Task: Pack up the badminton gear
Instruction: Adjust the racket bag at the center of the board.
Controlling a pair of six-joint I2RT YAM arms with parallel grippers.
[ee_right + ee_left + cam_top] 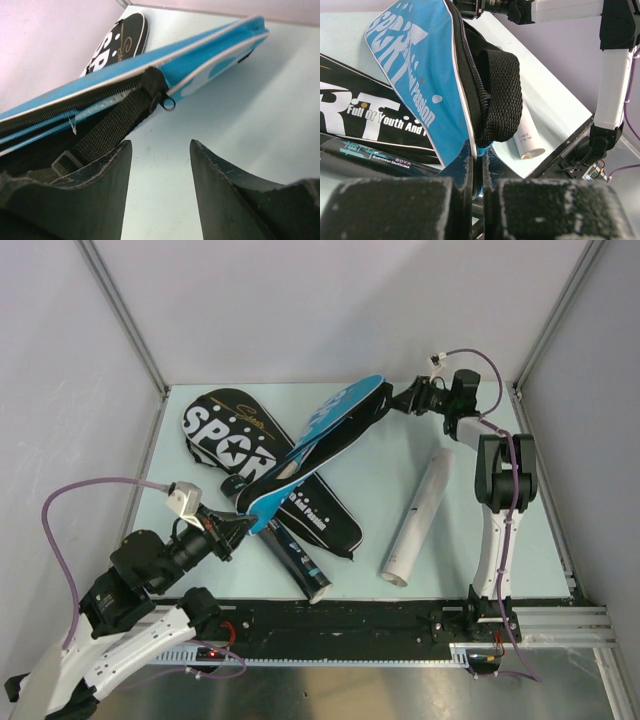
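The left hand (479, 167) is clamped on the narrow end of the blue cover (322, 438), probably steadying it slantwise across the frame's centre over the black cover (222, 432). The right hand (160, 170), half open and empty, sits by its zip (169, 103).

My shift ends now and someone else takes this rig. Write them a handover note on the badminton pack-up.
Left gripper: shut on the blue cover's narrow end, holding it raised across the black cover.
Right gripper: open at the blue cover's wide end, beside its strap, gripping nothing.
White tube and black tube lie on the table, outside any cover.
Done: racket in the blue cover; no loose shuttlecock in view.
Left: likely stow tubes, zip blue cover.
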